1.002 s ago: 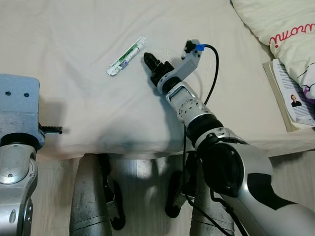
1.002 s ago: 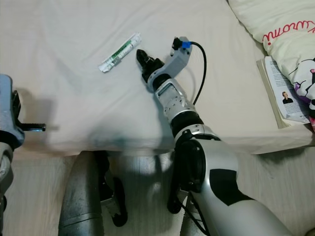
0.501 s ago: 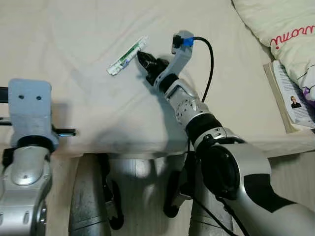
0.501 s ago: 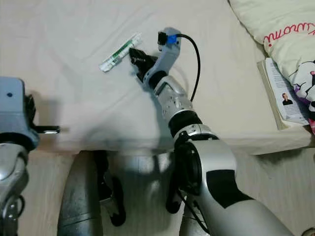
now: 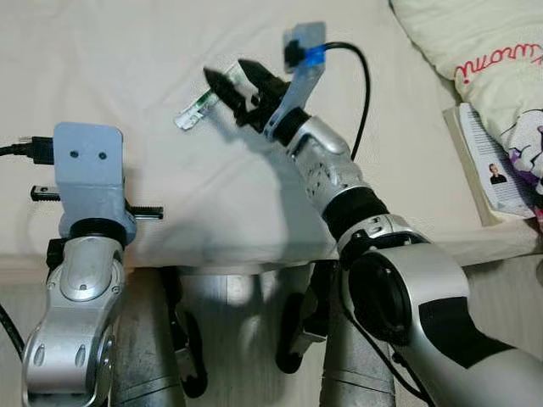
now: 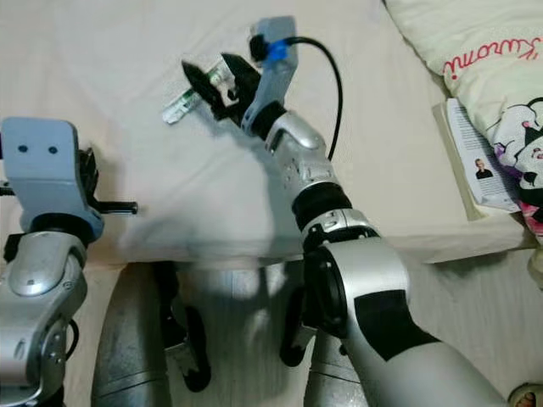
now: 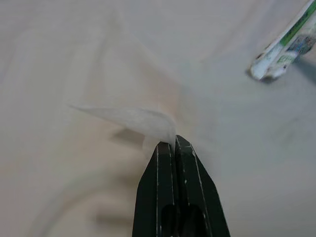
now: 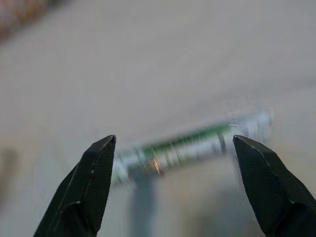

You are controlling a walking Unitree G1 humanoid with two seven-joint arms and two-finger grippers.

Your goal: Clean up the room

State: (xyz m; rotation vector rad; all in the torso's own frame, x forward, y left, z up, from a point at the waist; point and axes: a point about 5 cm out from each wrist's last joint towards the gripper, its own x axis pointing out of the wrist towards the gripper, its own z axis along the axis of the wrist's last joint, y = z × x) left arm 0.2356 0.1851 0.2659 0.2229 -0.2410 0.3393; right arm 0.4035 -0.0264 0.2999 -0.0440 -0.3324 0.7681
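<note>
step in hand: right gripper (image 5: 231, 78), fingers spread wide, straddles the green-and-white wrapper (image 5: 193, 108) on the bed sheet (image 5: 127, 51). next: lower, close. left gripper (image 7: 174, 143) is pressed closed.

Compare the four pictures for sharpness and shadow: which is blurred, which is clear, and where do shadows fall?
Right wrist view: the green-and-white tube is smeared and soft, while the open right gripper is sharper. Left wrist view: the shut left gripper is crisp, the sheet soft. Both eye views: fairly sharp and evenly lit, with the right arm's shadow on the sheet near the bed's edge.
</note>
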